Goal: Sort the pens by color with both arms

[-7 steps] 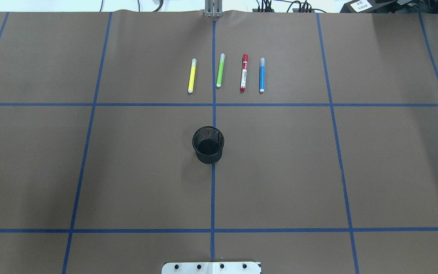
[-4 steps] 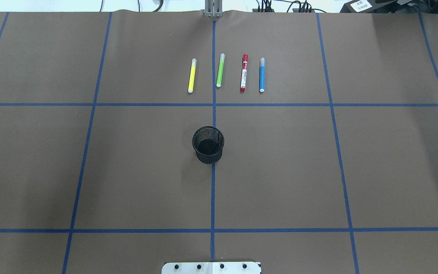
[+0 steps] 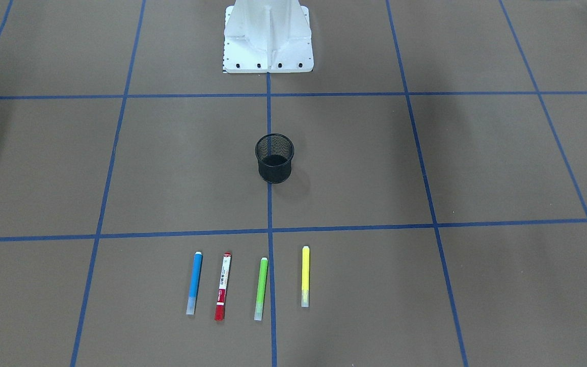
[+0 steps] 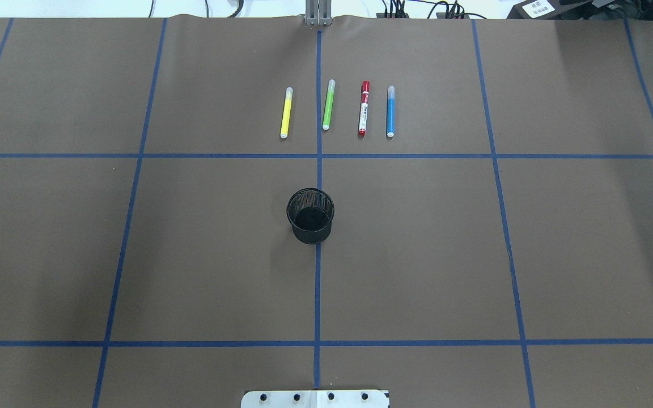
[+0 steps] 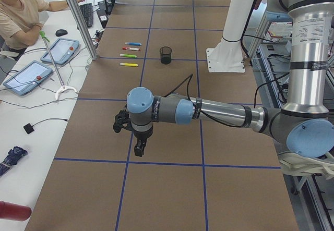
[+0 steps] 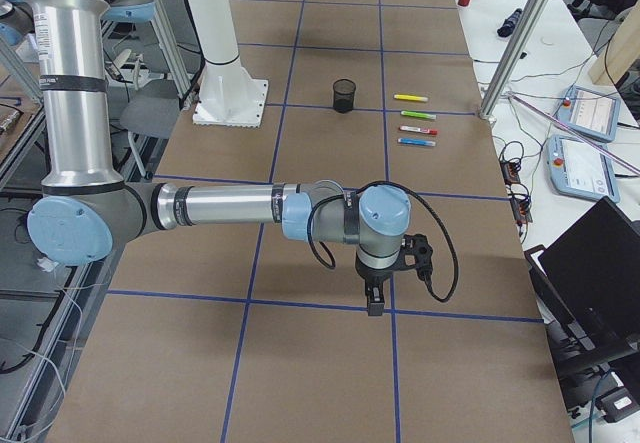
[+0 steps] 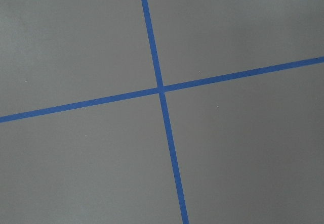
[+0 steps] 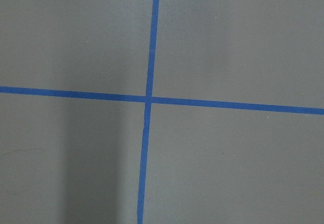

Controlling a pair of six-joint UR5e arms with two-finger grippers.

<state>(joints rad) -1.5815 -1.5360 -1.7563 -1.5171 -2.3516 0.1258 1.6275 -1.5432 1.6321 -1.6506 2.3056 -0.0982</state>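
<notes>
Yellow pen [image 4: 285, 113], green pen [image 4: 328, 105], red pen [image 4: 364, 109], blue pen [image 4: 390, 111] — you're seeing all four lying side by side, not touching, in a row on the brown table paper [image 4: 474, 255], far side from the robot. Black mesh cup [image 4: 310, 215] is standing upright btwn them and the white pedestal [image 3: 268, 38]. Left gripper [image 5: 140, 148] and right gripper [image 6: 375, 303] are hanging over tape crossings, well apart from the pens — can't tell whether either claw is released or clenched.
</notes>
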